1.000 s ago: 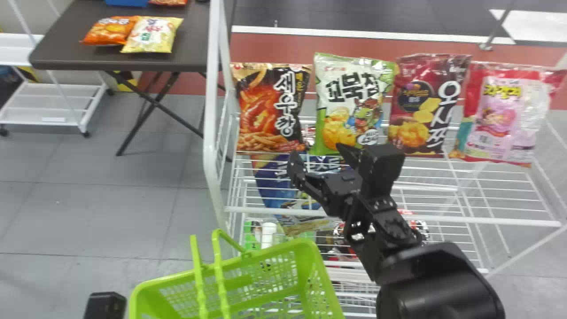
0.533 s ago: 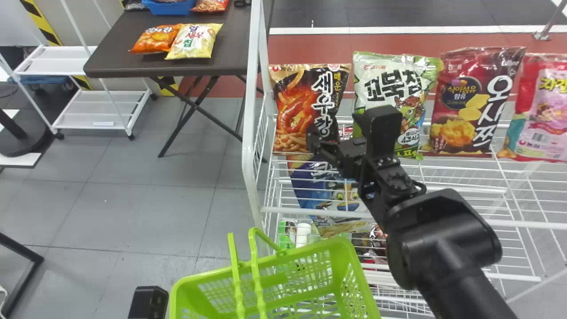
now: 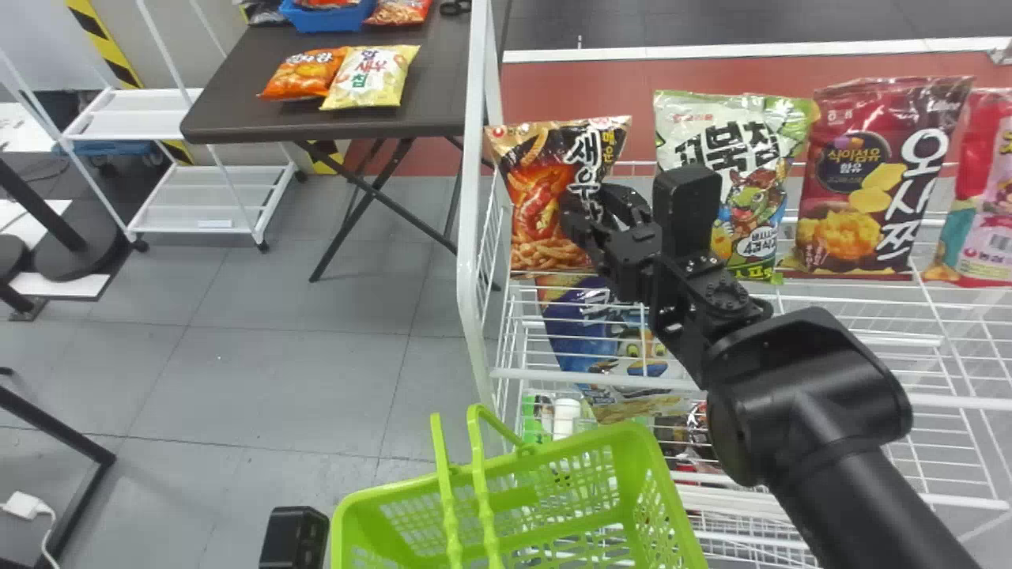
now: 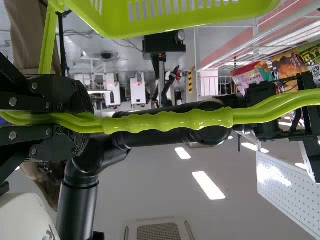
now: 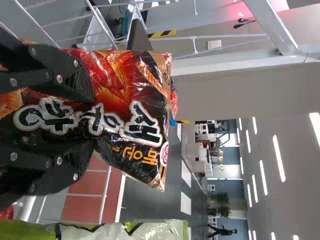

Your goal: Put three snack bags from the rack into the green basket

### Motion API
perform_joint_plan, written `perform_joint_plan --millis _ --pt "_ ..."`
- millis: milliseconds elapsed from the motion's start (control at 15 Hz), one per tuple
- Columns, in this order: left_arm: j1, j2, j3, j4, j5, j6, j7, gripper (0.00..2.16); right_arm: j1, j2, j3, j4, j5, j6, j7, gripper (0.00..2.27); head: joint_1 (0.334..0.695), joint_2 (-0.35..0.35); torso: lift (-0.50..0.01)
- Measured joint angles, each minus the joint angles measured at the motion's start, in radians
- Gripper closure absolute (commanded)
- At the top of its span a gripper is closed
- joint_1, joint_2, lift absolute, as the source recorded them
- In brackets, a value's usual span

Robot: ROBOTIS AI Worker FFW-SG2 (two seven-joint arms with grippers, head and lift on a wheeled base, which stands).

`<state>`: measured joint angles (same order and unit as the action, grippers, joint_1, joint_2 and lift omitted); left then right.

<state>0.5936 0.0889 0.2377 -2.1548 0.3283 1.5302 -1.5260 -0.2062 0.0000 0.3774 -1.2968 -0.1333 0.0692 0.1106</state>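
And here we are at the rack [image 3: 473, 261]: the right gripper [image 3: 598, 209] has its fingers closed on the black-and-orange snack bag [image 3: 545, 178], at the rack's left end. Next along, a green-and-white bag [image 3: 700, 130], then a dark red one [image 3: 885, 103]. Below, the left gripper [image 3: 294, 537] has its fingers closed on the handles [image 4: 167, 121] of the green basket [image 3: 581, 449]. Farther off, an orange bag [image 3: 304, 77] and a yellow bag [image 3: 368, 83] touch on the bench [image 3: 229, 103].
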Motion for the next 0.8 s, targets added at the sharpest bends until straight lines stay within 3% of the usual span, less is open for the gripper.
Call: perform_joint_plan --millis 400,800 --pt "-0.011 0.001 0.012 0.014 -0.001 -0.018 0.007 2.15 0.186 0.000 -0.099 -0.327 0.009 0.108 0.001 2.25 0.695 0.101 0.000" --pt "-0.088 0.000 0.029 0.018 -0.051 0.004 0.054 2.15 0.481 -0.063 -0.294 -0.824 -0.125 0.449 0.047 2.25 0.695 -0.033 0.000"
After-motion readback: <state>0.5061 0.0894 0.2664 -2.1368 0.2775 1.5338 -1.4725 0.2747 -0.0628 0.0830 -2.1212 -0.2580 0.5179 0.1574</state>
